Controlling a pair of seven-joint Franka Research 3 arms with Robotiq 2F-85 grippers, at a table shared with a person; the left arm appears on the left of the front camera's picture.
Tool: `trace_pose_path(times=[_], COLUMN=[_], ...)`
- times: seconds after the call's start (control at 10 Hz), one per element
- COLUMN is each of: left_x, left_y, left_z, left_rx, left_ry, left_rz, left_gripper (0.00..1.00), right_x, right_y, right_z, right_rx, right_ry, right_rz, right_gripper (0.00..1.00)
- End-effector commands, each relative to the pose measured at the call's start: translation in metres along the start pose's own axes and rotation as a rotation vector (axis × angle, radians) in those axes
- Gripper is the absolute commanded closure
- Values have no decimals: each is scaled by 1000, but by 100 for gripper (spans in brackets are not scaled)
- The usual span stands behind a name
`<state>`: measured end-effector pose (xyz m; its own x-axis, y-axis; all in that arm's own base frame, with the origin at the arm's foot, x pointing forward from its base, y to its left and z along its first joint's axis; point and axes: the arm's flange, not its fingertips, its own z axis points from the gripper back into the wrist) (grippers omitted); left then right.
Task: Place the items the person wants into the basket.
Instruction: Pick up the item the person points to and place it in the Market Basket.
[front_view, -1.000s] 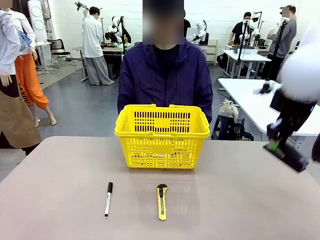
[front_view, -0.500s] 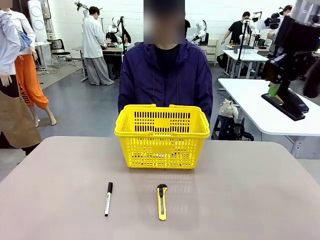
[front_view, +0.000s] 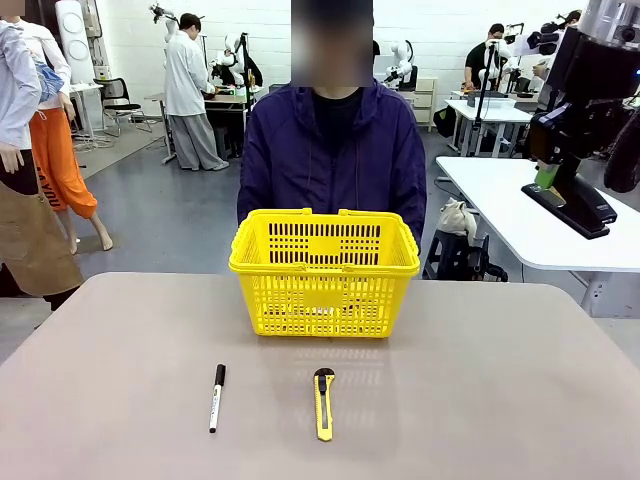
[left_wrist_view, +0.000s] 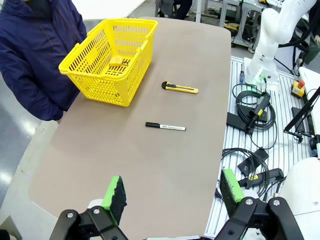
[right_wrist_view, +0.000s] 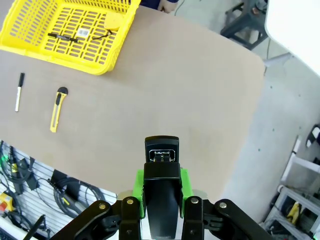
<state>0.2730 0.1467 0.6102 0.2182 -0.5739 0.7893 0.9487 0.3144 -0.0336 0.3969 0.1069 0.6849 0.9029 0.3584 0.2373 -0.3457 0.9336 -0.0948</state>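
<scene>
The yellow basket (front_view: 325, 270) stands at the table's far middle, in front of the person (front_view: 330, 150) in a navy jacket. Inside it lie a yellow tape measure (right_wrist_view: 113, 20) and a thin black pen (right_wrist_view: 62, 36). My right gripper (front_view: 547, 178) hangs high at the right, above the table's right part, shut on the black stapler (front_view: 572, 205). In the right wrist view the stapler (right_wrist_view: 161, 170) sits between the green pads, well clear of the basket (right_wrist_view: 70, 30). My left gripper (left_wrist_view: 172, 190) is open with nothing in it, high at the table's left end.
A white marker with a black cap (front_view: 216, 397) and a yellow utility knife (front_view: 323, 403) lie on the near table in front of the basket. White tables stand behind at the right. Cables and arm bases (left_wrist_view: 260, 60) lie along my side.
My right gripper rose with the stapler from low at the table's right end to high at the right, then held almost still. Nothing on the table moved.
</scene>
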Motion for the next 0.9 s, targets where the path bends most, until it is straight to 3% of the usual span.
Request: trace_pose_path(times=[0.0, 0.1, 0.2, 0.4, 0.6, 0.8], left_x=[0, 0, 0, 0, 0, 0], left_y=[0, 0, 0, 0, 0, 0], left_z=[1, 1, 1, 1, 1, 1], left_rx=[-2, -2, -2, -2, -2, -2], left_ry=[-14, -14, -14, -14, -14, -14], left_rz=[-18, -18, -18, -18, -18, -18], left_gripper=[3, 3, 3, 3, 3, 3], right_x=[-5, -5, 0, 64, 136, 190], right_y=[-1, -1, 0, 41, 96, 144], right_z=[-4, -4, 0, 14, 8, -14], right_rx=[0, 0, 0, -80, -63, 11], right_ry=[2, 2, 0, -58, -68, -120], right_rz=[13, 13, 0, 327, 614, 817], right_gripper=[100, 100, 68, 68, 68, 68])
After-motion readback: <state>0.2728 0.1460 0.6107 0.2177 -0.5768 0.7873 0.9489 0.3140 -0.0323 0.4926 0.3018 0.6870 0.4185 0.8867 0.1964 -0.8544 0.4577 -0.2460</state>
